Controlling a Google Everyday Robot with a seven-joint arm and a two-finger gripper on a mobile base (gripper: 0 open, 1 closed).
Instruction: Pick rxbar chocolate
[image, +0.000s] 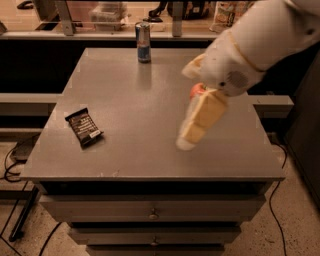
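Observation:
The rxbar chocolate (84, 127) is a flat dark wrapper with white lettering. It lies on the left side of the grey table (135, 95), near the front. My gripper (186, 141) is cream-coloured and hangs from the white arm (250, 45) that reaches in from the upper right. It hovers over the table's middle right, well to the right of the bar and apart from it.
A red apple (196, 90) shows only as a sliver behind the gripper. A blue-silver drink can (143, 42) stands at the table's far edge. Drawers (150, 214) are below the tabletop. Cables lie on the floor at the left (12, 165).

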